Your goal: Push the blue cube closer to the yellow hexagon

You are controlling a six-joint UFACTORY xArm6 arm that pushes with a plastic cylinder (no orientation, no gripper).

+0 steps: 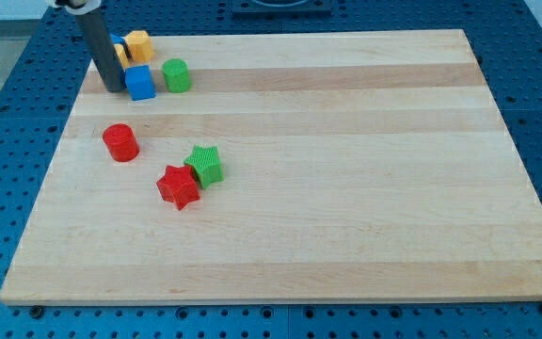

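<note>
The blue cube (pixel 140 82) sits near the view's top left on the wooden board (pixel 346 188). The yellow hexagon (pixel 138 43) lies just above it, a small gap apart. My tip (pixel 113 88) stands on the board right beside the blue cube's left side, touching or nearly touching it. The rod rises up and to the left, hiding part of another blue block (pixel 119 46) and a yellow piece left of the hexagon.
A green cylinder (pixel 176 74) stands right of the blue cube. A red cylinder (pixel 119 142) sits lower left. A green star (pixel 204 163) and a red star (pixel 179 185) touch each other near the view's middle left.
</note>
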